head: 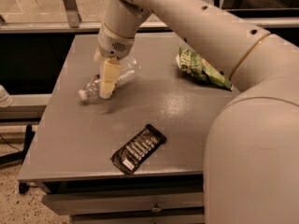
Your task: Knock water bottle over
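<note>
The water bottle [126,72], clear ribbed plastic with a white cap, lies on its side on the grey table [70,139] at the back left. Its cap end [83,94] points toward the front left. My gripper [107,88] reaches down from the arm above and sits right over the bottle's middle, hiding part of it and its label. The gripper touches or nearly touches the bottle.
A green snack bag [203,69] lies at the back right of the table. A black bar wrapper [138,148] lies near the front edge. My arm's large body fills the right side. A window rail runs behind the table.
</note>
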Controlling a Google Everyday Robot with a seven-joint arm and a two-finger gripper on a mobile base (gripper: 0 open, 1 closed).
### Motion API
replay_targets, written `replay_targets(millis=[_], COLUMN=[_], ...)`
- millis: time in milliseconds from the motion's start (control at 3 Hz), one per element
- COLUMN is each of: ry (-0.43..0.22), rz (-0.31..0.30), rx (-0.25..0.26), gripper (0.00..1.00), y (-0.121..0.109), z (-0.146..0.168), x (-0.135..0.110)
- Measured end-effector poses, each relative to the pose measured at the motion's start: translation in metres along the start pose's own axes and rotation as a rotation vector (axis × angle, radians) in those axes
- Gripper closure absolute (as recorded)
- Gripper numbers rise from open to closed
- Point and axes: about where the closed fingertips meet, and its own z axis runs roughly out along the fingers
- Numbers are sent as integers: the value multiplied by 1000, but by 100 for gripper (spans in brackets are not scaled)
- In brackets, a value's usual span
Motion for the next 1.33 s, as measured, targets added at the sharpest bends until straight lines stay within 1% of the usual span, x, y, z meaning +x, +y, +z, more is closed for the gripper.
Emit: replay_targets(millis=[333, 667, 1000, 1333], ry=[-10, -13, -48, -140], rz=[-16, -20, 1, 46], rx=[-11, -13, 18, 137], gripper=[0, 0, 0, 0], y=[3, 4, 10, 30], z=[4, 4, 1, -26], x=[-5, -5, 1, 13])
